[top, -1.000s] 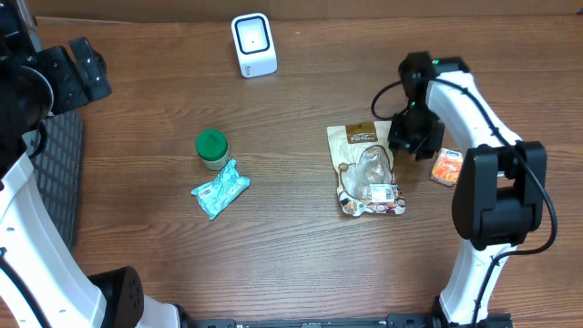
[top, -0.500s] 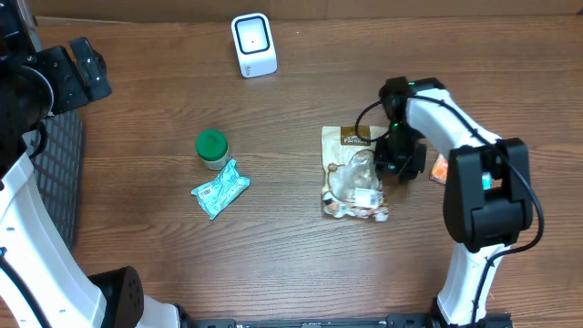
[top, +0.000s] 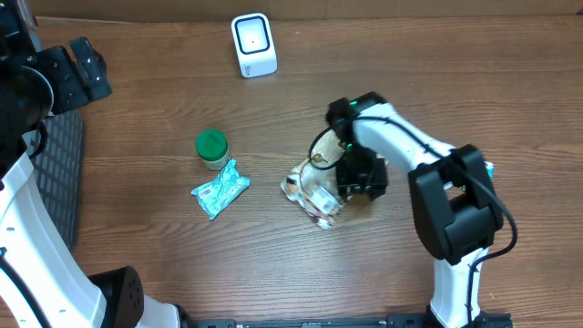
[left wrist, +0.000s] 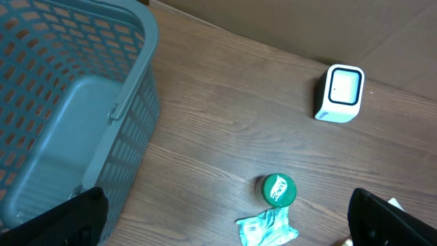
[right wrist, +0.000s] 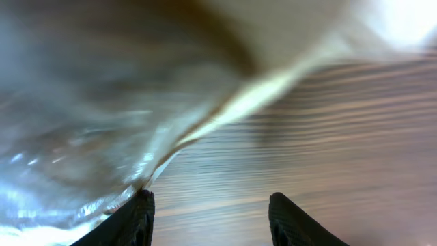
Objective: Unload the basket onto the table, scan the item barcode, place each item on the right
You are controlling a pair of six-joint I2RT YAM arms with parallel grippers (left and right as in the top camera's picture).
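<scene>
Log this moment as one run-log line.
right gripper: open, at snack pouch, no grip visible | left gripper: open, idle by basket | scanner: upright at far edge, pouch not presented yet

Overhead straight down on table (top: pixel 273 264), left wrist high, sharing scanner (top: pixel 253 44), right wrist against pouch (right wrist: pixel 82 123)

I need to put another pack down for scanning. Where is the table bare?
Bare wood lies right of the white box scanner along the far edge, and between the blue-grey plastic basket and the green-lidded jar. Crowded: the middle, where jar, teal wrapper, clear snack pouch and right claw cluster.
</scene>
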